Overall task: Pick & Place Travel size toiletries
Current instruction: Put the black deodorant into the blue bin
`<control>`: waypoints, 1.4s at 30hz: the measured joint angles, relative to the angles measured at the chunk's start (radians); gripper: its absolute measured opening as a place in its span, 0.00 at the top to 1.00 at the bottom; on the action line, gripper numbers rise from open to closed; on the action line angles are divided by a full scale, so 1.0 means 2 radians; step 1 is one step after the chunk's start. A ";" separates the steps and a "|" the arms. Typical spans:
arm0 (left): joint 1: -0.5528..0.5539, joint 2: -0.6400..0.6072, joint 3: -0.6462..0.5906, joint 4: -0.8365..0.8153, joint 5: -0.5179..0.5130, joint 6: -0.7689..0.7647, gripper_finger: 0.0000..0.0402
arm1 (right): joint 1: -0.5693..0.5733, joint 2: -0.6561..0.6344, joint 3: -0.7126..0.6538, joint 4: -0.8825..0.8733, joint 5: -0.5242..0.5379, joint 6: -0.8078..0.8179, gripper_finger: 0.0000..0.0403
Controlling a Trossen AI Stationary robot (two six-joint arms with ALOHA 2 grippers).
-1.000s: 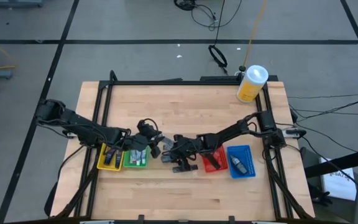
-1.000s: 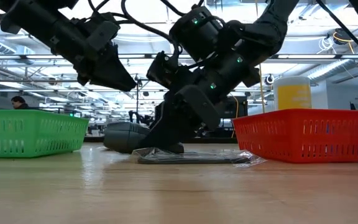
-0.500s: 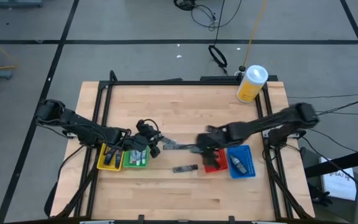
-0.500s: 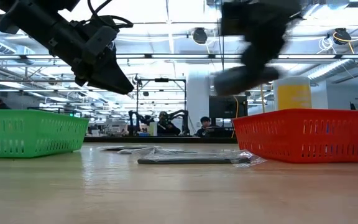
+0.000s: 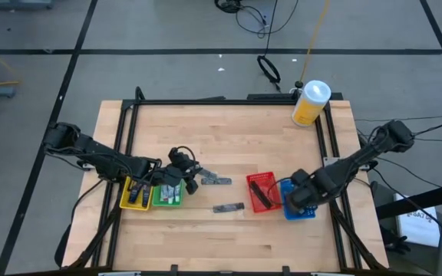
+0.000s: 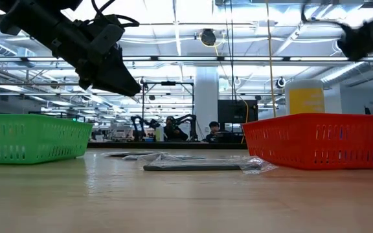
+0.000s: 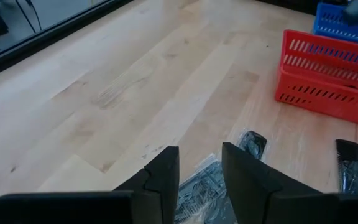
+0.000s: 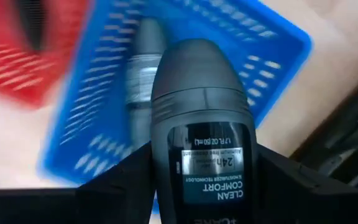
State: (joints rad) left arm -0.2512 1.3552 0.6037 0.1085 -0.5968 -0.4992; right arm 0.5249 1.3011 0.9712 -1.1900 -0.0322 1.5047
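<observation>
My right gripper (image 5: 298,201) hovers over the blue bin (image 5: 310,215), shut on a dark roll-on bottle (image 8: 201,143) labelled "Clean Comfort". A grey tube (image 8: 142,74) lies inside that bin (image 8: 166,81). My left gripper (image 5: 194,181) waits open beside the green bin (image 5: 167,196), low over a clear packet (image 7: 194,186). Its fingers (image 7: 169,171) stand apart with nothing between them. A flat packet (image 5: 216,180) and a dark packet (image 5: 228,208) lie flat on the table. A small dark packet (image 7: 252,143) rests near them. My right gripper pinches the roll-on bottle by the sides of its body (image 8: 166,180), one finger (image 8: 120,183) on each side. The rounded cap (image 8: 197,68) points away from the wrist. The bottle is lifted clear, above the blue bin.
Four bins stand in a row: yellow (image 5: 135,193), green, red (image 5: 261,192) and blue. A big yellow canister with a white lid (image 5: 311,103) stands at the far right corner. Bare wood lies toward the near and far edges.
My right gripper lifted the dark bottle off the table's middle and swept quickly toward the right edge, passing over the red bin to above the blue bin. The packets stayed where they were.
</observation>
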 joint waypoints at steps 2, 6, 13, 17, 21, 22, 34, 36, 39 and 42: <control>0.000 0.000 0.000 0.000 0.000 0.000 0.70 | 0.003 0.000 -0.028 0.009 0.001 0.027 0.48; 0.000 0.000 0.000 0.000 0.000 0.000 0.70 | -0.006 -0.001 -0.071 0.048 0.003 0.041 0.45; 0.000 0.000 0.000 0.000 0.001 -0.001 0.70 | -0.024 -0.003 -0.090 0.088 0.030 0.013 0.42; 0.000 0.000 0.000 0.000 0.001 -0.002 0.70 | -0.031 -0.020 -0.091 0.092 0.045 0.000 0.40; 0.000 0.000 0.000 0.000 0.001 -0.002 0.70 | -0.031 -0.051 -0.091 0.093 0.063 0.000 0.39; 0.000 0.000 0.000 0.000 0.001 -0.002 0.70 | -0.030 -0.060 -0.091 0.094 0.069 0.001 0.38; -0.001 0.000 0.000 0.000 0.002 -0.002 0.70 | -0.033 -0.087 -0.091 0.255 0.127 -0.119 0.43; -0.001 0.000 0.000 0.000 0.002 -0.002 0.70 | -0.037 -0.073 -0.091 0.297 0.120 -0.157 0.44; -0.001 0.000 0.000 0.000 0.002 -0.002 0.70 | -0.041 -0.049 -0.090 0.343 0.081 -0.201 0.48; -0.001 0.000 0.000 0.000 0.002 -0.002 0.70 | -0.043 -0.036 -0.090 0.350 0.052 -0.217 0.52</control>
State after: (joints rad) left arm -0.2523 1.3552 0.6037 0.1091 -0.5932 -0.5024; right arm 0.4393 1.2296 0.7902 -0.4896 0.0725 1.0701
